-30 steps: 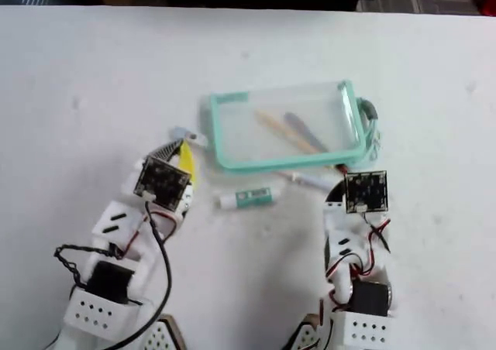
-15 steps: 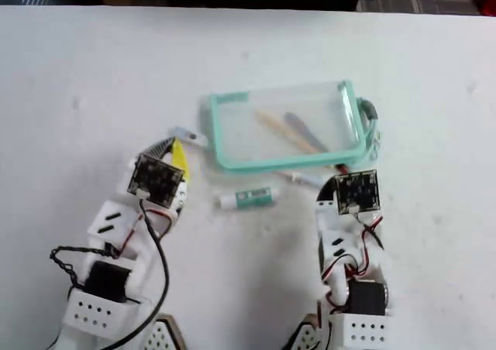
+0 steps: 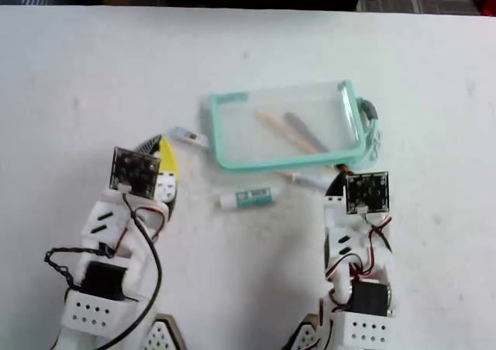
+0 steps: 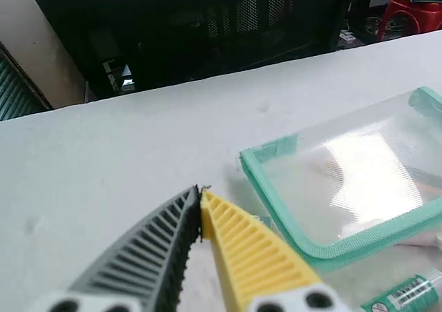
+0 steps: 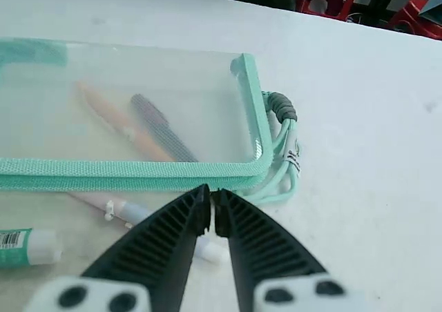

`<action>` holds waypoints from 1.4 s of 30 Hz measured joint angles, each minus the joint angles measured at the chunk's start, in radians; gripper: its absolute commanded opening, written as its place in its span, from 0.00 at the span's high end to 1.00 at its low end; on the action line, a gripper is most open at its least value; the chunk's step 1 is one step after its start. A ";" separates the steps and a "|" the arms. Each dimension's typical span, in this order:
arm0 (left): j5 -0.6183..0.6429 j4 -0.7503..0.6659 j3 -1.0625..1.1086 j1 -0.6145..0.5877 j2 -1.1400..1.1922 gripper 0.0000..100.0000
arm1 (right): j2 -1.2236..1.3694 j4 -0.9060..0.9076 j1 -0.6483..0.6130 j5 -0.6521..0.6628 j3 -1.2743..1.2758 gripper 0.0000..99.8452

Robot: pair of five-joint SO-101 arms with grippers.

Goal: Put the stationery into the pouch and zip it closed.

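The clear pouch (image 3: pixel 287 125) with a teal border lies mid-table, holding an orange pen (image 3: pixel 279 127) and a grey pen (image 3: pixel 304 130). Outside it, a white pen (image 3: pixel 304 180) lies along its near edge, a white glue stick (image 3: pixel 246 198) with a green label lies in front of it, and a small white-blue item (image 3: pixel 190 137) lies by its left corner. My left gripper (image 3: pixel 157 141), grey and yellow, is shut and empty just left of that small item. My right gripper (image 5: pixel 210 191) is shut and empty over the white pen (image 5: pixel 117 207), near the pouch's (image 5: pixel 138 119) right front corner.
A teal cord loop (image 5: pixel 283 153) with a grey toggle hangs off the pouch's right end. Bare white table (image 3: pixel 77 71) stretches behind the pouch and off to its right. The table's far edge borders a dark room.
My left gripper has drawn back and to the left, away from the small white-blue item. The right arm shifted slightly left and returned. The stationery has not moved.
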 measured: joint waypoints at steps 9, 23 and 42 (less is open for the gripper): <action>0.000 0.089 -0.026 0.000 0.000 0.97 | 0.000 0.008 -0.120 0.193 -0.038 0.98; -0.025 0.206 -0.222 0.000 0.218 0.97 | 0.101 0.327 -0.304 0.135 -0.557 0.98; 0.063 0.488 -0.783 0.000 1.106 0.97 | 1.261 0.520 0.031 0.032 -1.366 0.84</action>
